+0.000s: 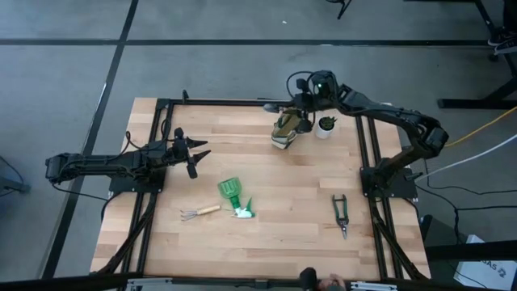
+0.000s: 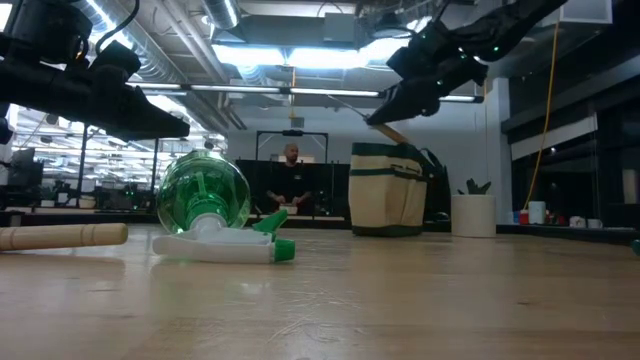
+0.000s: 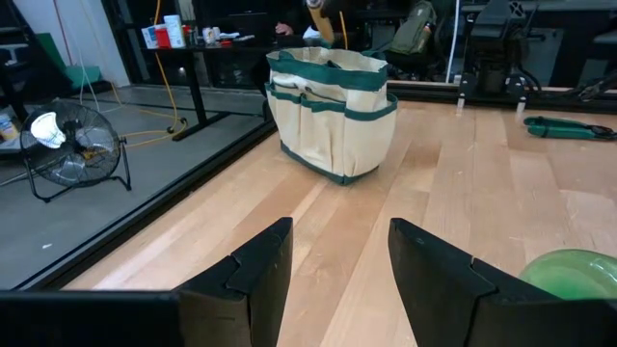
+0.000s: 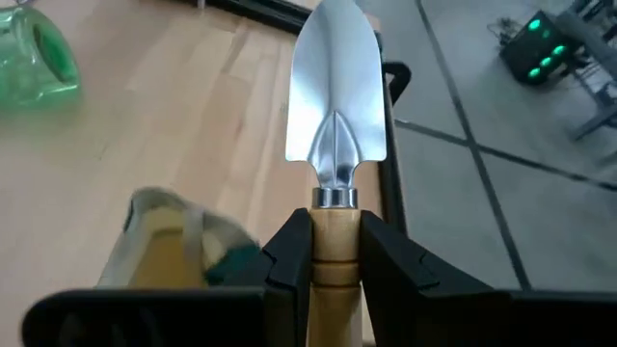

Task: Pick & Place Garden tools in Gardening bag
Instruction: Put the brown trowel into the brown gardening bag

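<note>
**Trowel held above bag; three tools on table**

Lower centre of the high view: a wooden-handled metal pronged rake (image 1: pixel 198 212) and a green-and-white spray bottle (image 1: pixel 243 212) lie close together. Dark pruning shears (image 1: pixel 340 214) lie apart at lower right.

Mid-left, the left gripper (image 1: pixel 196 151) waits above the table, jaws spread and empty.

At upper centre, the right gripper (image 4: pixel 335 253) pinches the wooden handle of a silver-bladed trowel (image 4: pixel 335 106) just below the metal collar, above the olive-and-beige fabric gardening bag (image 1: pixel 286 127). A small white plant pot (image 1: pixel 325 125) stands just beside the bag.

Handling, judged: the trowel is rigid and moderately weighted toward the blade; the handle grip looks sound. The polished blade appears slippery. The bag is soft-walled and may yield or tip if struck.
</note>
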`<state>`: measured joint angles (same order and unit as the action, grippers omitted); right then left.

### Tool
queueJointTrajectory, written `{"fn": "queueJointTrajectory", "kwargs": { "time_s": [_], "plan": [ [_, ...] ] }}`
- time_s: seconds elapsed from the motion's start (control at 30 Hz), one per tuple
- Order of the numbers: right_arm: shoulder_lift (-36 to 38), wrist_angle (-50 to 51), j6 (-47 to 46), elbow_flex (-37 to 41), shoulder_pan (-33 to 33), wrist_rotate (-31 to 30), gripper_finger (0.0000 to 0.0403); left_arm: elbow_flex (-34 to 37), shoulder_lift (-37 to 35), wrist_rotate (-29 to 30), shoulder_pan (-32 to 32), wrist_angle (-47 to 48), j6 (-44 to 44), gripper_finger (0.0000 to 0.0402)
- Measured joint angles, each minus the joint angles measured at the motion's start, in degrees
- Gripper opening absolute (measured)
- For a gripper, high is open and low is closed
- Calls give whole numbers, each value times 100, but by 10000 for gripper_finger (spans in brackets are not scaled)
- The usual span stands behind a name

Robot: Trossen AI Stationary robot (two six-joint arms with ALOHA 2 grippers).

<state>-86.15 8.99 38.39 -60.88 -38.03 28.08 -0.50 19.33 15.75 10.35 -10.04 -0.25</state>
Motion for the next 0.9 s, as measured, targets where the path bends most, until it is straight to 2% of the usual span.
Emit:
{"fn": "queueJointTrajectory", "kwargs": {
  "time_s": [0.27,0.43,0.77,0.9],
  "plan": [
    [0,409,18,0,-286,688,71,0,1,0,-1,0,0,169],
    [0,81,-59,0,-292,898,71,1,1,0,0,0,0,169],
    [0,-192,-258,0,-300,2118,71,-1,0,1,0,0,0,169],
    [-6,-154,-219,0,-387,2171,71,-1,0,0,0,0,0,169]
  ]
}}
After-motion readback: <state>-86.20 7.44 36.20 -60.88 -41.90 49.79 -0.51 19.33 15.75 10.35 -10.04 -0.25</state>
